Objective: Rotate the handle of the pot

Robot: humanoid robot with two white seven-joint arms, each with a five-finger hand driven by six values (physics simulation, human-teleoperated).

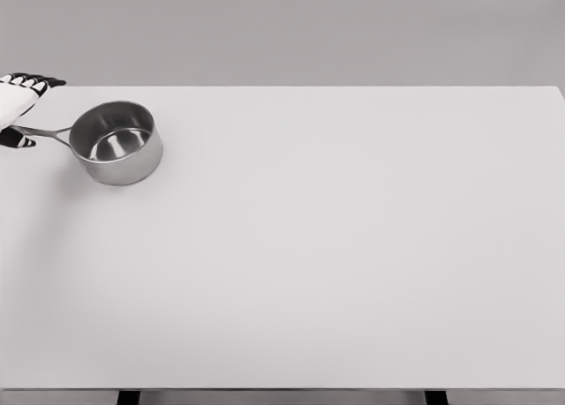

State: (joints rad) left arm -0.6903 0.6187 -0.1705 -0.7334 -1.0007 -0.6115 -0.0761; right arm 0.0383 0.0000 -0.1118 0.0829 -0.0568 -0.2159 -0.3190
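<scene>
A small steel saucepan [116, 143] stands on the white table [335, 246] near its far left corner. It is empty and upright. Its thin handle [42, 131] points left, toward the picture's edge. My left hand [19, 109] comes in at that edge and straddles the handle's end. The fingers [35, 82] with their black tips stretch out above the handle, and the thumb [18, 141] lies just below it. The hand looks open around the handle, not clamped on it. Most of the palm and the arm are cut off by the frame.
The table's far edge [309, 87] runs just behind the pot, and the left edge lies under my hand. Two dark table legs [129, 397] show below the front edge.
</scene>
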